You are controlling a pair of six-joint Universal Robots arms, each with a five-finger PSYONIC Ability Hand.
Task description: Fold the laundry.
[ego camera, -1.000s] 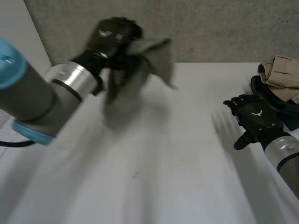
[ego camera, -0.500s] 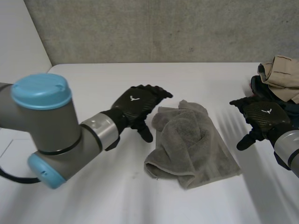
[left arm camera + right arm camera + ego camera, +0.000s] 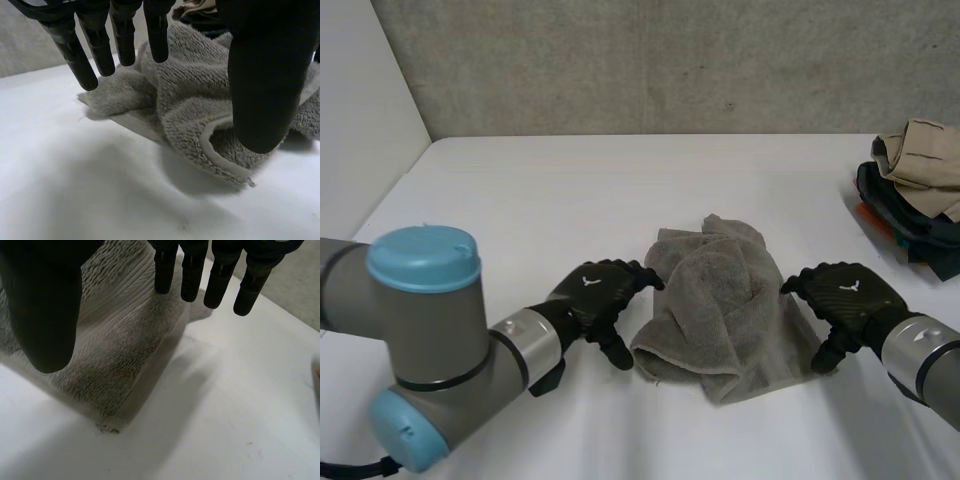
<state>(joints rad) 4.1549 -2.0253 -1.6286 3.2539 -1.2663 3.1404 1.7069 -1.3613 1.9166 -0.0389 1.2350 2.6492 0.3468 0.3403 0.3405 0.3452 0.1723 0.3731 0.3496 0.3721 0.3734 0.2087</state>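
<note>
A grey towel [image 3: 725, 300] lies crumpled in a loose heap in the middle of the white table [image 3: 520, 200]. My left hand [image 3: 600, 300] hovers at the towel's left edge, fingers straight and spread, holding nothing. Its wrist view has the fingers [image 3: 85, 50] above the towel [image 3: 200, 100] and the thumb [image 3: 260, 85] over a rolled hem. At the towel's right edge my right hand [image 3: 845, 298] is open too. There the fingers [image 3: 220, 275] and thumb [image 3: 47, 315] hang just above the towel [image 3: 120, 335] near its front right corner.
A pile of other laundry [image 3: 915, 190], tan and dark pieces, sits at the table's far right edge. A grey wall [image 3: 670, 60] runs behind the table. Bare tabletop lies in front of the towel and to its left.
The left hand swung the towel down from mid-air, let it go on the table and drew back to its left edge. The right hand moved in and down to the towel's right edge.
</note>
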